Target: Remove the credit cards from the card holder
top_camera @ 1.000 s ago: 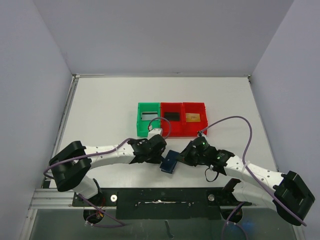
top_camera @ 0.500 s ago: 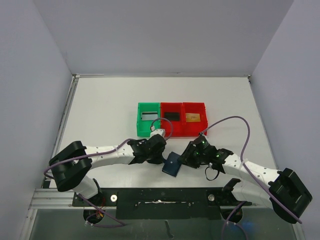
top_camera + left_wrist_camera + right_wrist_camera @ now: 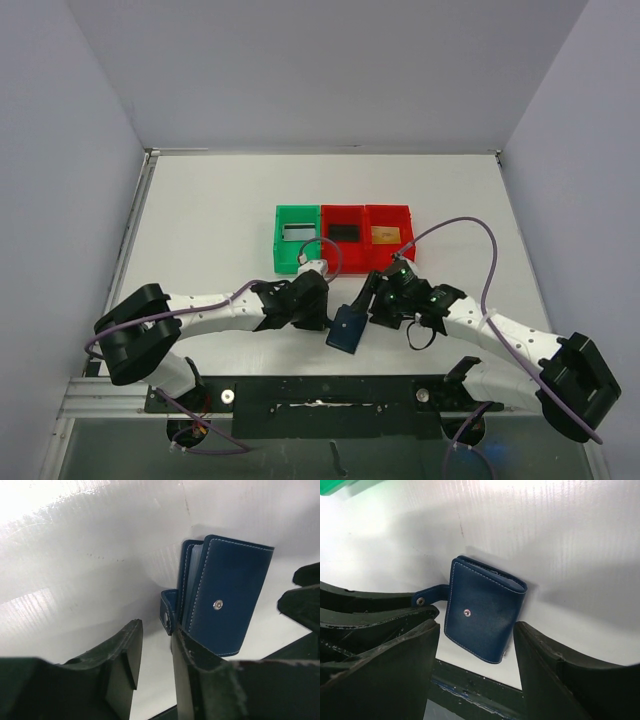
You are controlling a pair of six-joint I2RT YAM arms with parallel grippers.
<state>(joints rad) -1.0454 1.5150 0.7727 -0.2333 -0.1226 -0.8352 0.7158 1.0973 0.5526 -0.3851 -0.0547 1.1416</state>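
1. Your small dark blue bifold card holder sits near the middle of the near edge of the white, finely ribbed table, between the two grippers.
2. From the left wrist view, the card holder looks like smooth leather with pale stitching along its edges. It is slightly ajar, with lighter blue-grey pocket layers showing at the open side.
3. A round metal snap stud sits on the cover. A short stitched strap with its own snap sticks out loose toward the left arm's side.
4. Your left gripper has its matte black jaws a narrow way apart with only bare table between them. The strap lies just beyond the tip of one finger, and you cannot tell whether the two touch.
5. Your right gripper has its broad black jaws spread wide and clamped on nothing. The card holder lies just beyond the tips, roughly centred in the gap.
6. Toward the middle of the table, three glossy plastic bins stand touching in a row.
7. The green bin holds a thin grey card.
8. The middle red bin holds a black card.
9. The right red bin holds a tan card.
10. All three cards lie flat.
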